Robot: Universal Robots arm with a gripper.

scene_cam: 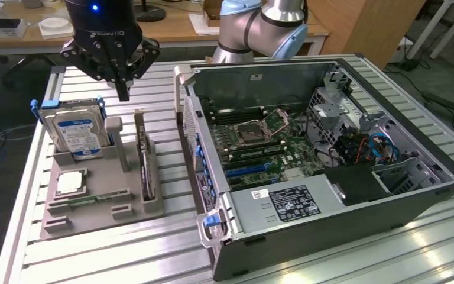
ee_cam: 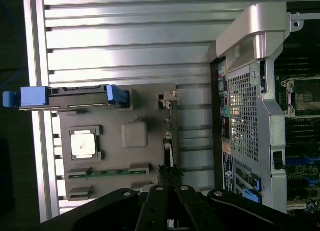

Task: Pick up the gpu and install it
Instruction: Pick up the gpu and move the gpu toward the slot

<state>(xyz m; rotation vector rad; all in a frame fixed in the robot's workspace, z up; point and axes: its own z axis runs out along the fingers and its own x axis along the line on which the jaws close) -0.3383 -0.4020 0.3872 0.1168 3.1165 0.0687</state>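
Note:
The gpu (scene_cam: 142, 158) stands on its edge in a slot of the grey holder (scene_cam: 125, 177), on the exterior view's left. It shows as a thin green and black card with a metal end. In the wrist view the gpu (ee_cam: 169, 141) appears edge-on in the same holder (ee_cam: 135, 136). My gripper (scene_cam: 123, 90) hangs above the card, apart from it. Its fingers are shut to a point with nothing between them. The black fingers (ee_cam: 159, 206) reach in over the card's end in the wrist view.
A silver hard drive (scene_cam: 77, 133) with blue clips, a processor chip (scene_cam: 71, 182) and a narrow memory stick (scene_cam: 97, 198) also sit in the holder. The open computer case (scene_cam: 416, 189) lies on the exterior view's right, its motherboard (scene_cam: 266, 145) and blue slots (scene_cam: 247, 168) exposed. Slatted aluminium table (scene_cam: 132, 254) underneath.

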